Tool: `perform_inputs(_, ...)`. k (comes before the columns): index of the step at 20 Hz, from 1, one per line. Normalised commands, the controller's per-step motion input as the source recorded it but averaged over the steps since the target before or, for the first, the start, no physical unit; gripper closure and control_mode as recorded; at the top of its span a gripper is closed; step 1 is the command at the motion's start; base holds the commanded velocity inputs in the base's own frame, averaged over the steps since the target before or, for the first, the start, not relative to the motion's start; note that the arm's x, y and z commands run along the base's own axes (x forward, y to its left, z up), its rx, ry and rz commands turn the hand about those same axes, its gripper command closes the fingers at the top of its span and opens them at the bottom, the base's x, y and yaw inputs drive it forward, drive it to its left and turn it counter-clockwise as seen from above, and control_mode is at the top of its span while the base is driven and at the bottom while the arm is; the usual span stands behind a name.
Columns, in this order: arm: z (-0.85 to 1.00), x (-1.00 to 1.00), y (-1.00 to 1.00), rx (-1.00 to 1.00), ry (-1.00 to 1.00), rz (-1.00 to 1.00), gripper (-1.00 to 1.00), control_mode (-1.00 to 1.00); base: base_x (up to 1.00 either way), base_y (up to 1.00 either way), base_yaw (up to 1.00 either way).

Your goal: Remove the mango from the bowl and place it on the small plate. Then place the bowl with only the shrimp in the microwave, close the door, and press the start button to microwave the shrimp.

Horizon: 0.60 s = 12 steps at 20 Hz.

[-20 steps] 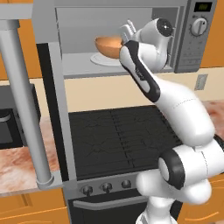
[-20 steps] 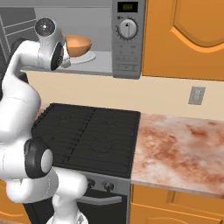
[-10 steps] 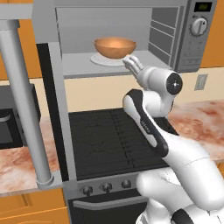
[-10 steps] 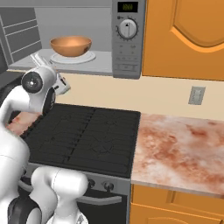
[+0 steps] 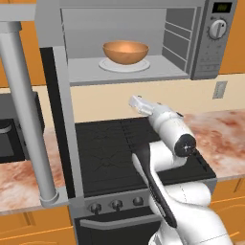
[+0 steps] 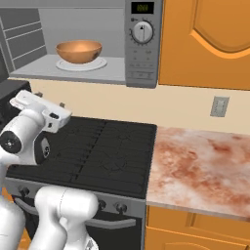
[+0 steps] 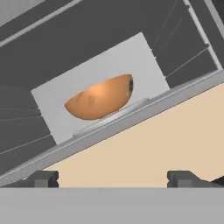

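The orange-tan bowl [image 5: 125,51] [image 6: 78,51] [image 7: 99,98] stands on the white turntable disc inside the microwave [image 5: 217,43] [image 6: 141,44]. The door [image 5: 61,124] is swung wide open to the left, its long bar handle [image 5: 25,119] nearest the camera. My gripper [image 5: 135,101] [image 6: 40,108] [image 7: 113,178] hangs below the microwave cavity, over the stove and apart from the bowl. It is open, with nothing between the fingertips [image 7: 43,178]. From here the bowl's inside is hidden, so the shrimp cannot be seen. The mango and the small plate are out of view.
A black cooktop [image 5: 115,143] [image 6: 107,151] lies under the hand, with knobs along its front. Marble counter [image 5: 225,129] [image 6: 200,166] runs to the right. A black toaster oven [image 5: 9,136] sits at the left. Orange cabinets [image 6: 210,39] flank the microwave.
The gripper let go of the bowl, opened wide, drew back out of the microwave and dropped down over the stove. The bowl stays on the turntable.
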Motion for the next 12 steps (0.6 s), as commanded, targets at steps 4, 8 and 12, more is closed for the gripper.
perform_inputs(4,0.00,-0.67,0.61,-0.36,-0.21,-0.18,-1.00,-1.00,0.00,0.00,0.00)
perform_inputs(8,0.00,-0.53,0.64,-0.32,-0.18,-0.22,-1.00,-1.00,0.00,0.00,0.00)
perform_inputs(12,-0.06,-0.06,0.75,-0.29,-0.19,-0.12,-1.00,-1.00,0.00,0.00,0.00)
